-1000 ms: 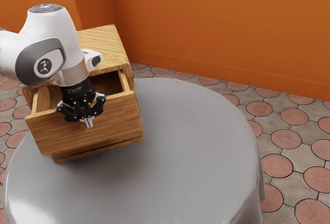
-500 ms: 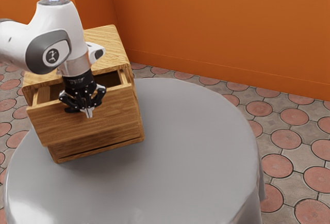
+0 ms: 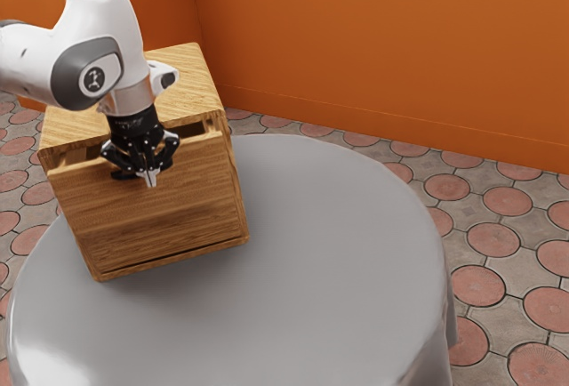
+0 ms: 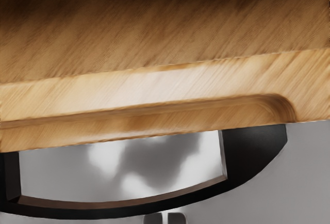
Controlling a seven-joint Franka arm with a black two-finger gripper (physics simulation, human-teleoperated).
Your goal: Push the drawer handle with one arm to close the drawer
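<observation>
Because the drawer [image 3: 98, 197] stands only a little way out of its cabinet [image 3: 191, 79] on the bench [image 3: 342, 270], the step in hand looks like the last part of the push. The claw [image 3: 151, 179] is clenched, its tips close together with nothing between them, and it sits at the outer side of the black curved handle [image 4: 253, 154] on the drawer's front, near the bow's middle. To do this well, the push should run straight in along the drawer's slide, level and slow, with the tips square against the bow. Drifting sideways could skew the drawer so it binds; riding up could let the tips slip over the handle. Once the front meets the cabinet, the force should ease off at once
</observation>
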